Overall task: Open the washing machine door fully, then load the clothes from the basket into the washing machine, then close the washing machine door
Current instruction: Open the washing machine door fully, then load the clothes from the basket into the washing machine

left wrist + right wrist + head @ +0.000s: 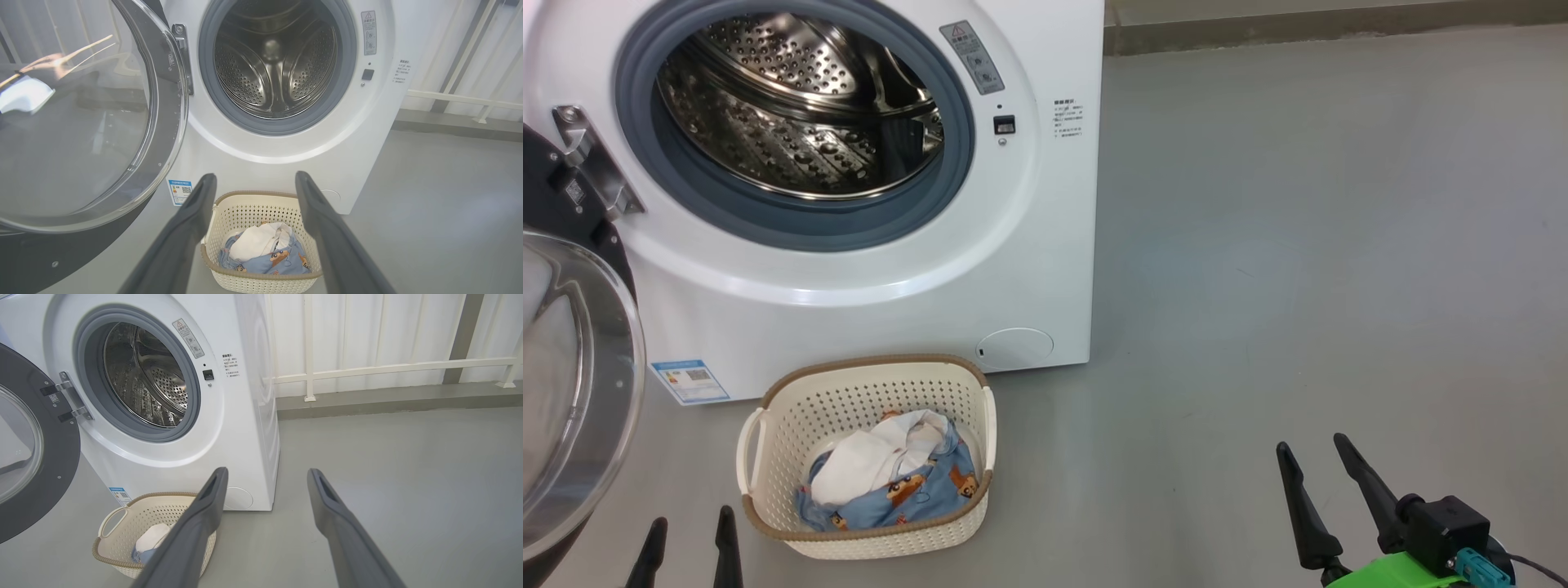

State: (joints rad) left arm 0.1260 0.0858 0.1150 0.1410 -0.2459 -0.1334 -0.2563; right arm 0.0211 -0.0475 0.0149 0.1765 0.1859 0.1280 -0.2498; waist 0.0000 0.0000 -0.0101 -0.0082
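Item 1: we logged the left tool point(691, 531), fingers spread wide, empty, held low just left of the basket point(874, 361).
Item 2: the right tool point(1312, 457), equally wide and empty, hung over the bare floor point(1298, 245), well apart from the basket.
Item 3: the clothes point(890, 482) lay in the basket, just before the washing machine point(1029, 269).
Item 4: the washing machine door point(572, 384) stood swung open at the left.
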